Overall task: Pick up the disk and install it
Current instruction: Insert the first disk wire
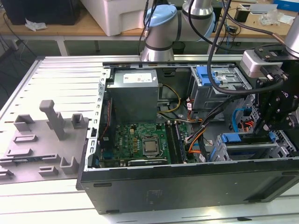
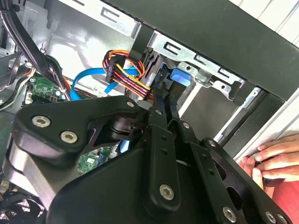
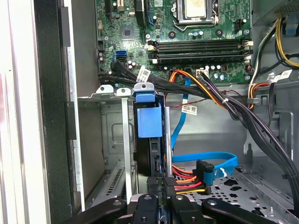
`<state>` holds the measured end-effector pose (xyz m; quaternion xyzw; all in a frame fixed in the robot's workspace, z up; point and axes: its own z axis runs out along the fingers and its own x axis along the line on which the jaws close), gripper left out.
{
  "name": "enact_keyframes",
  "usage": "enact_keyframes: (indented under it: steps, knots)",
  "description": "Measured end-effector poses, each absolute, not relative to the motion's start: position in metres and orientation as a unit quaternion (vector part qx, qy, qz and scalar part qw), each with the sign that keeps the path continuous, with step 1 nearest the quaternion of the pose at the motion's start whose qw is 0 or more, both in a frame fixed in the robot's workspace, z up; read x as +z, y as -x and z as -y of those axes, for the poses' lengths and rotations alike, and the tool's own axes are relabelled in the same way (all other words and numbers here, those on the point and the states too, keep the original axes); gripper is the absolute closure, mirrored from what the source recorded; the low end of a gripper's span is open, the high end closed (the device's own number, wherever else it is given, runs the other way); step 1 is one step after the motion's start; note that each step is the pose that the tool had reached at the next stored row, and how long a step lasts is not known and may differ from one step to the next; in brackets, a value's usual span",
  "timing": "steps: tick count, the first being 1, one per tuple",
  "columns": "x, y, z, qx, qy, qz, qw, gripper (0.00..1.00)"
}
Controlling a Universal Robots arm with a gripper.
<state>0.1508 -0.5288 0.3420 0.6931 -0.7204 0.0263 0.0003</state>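
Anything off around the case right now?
Yes: in the second wrist view a person's hand sits at the computer case's rim, close beside the gripper. A hand that near it could be a hazard. Nothing looks spilled or damaged.

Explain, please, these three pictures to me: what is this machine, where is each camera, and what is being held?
The machine is one robot arm with a black gripper at its end. The exterior view comes from a camera off the arm: it shows an open computer case lying on a slotted metal table. Inside are a grey power-supply box and a green motherboard. The two wrist views come from cameras riding on the arm, looking past the gripper into the case. In the first wrist view the disk, with its blue bracket, stands on edge in a slot of a silver drive cage, and the gripper is close to its near end. Whether it holds the disk, I cannot tell. In the second wrist view a person's hand lies just outside the case.
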Motion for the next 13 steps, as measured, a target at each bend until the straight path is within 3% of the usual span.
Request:
enact_keyframes:
  steps: [13]
  knots:
    - [0.3416, -0.1508, 0.5288, 0.027, -0.693, 0.720, 0.001, 0.84]
